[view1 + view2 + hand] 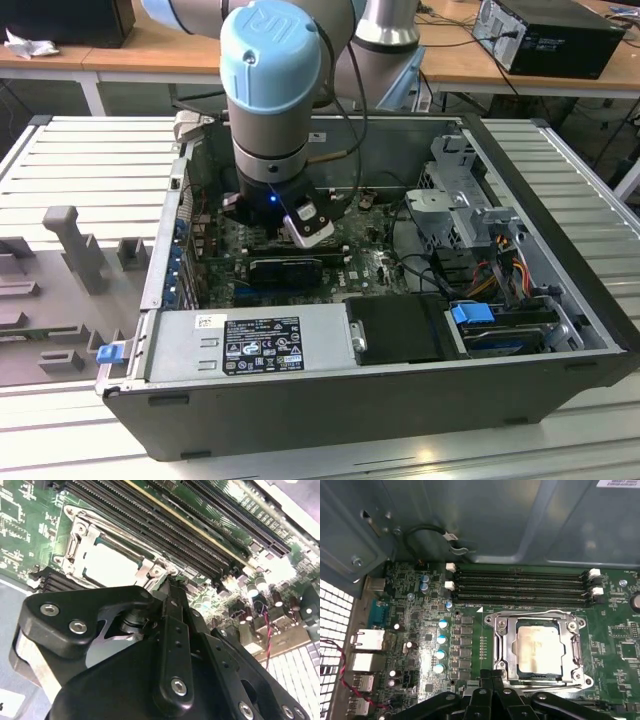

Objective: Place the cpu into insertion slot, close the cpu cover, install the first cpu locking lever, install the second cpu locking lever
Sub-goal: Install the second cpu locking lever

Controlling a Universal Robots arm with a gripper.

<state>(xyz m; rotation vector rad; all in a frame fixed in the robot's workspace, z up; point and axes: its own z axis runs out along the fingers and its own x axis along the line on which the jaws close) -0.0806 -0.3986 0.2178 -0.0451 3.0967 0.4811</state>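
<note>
Silver cpu cover (538, 647) lies closed over the cpu (538, 648); we see our gripper (492, 679), fingers pressed together, at the socket's edge.

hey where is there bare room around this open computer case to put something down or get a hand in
Bare room: the ribbed table on the exterior view's right of the case, and the strip in front of it. Inside, a small gap lies between the drive cage and the green board. Crowded: the gripper over the cpu cover, and the grey fixtures on the left.

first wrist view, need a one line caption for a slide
Gripper at the edge of the cpu cover, closed over the seated cpu.
</note>
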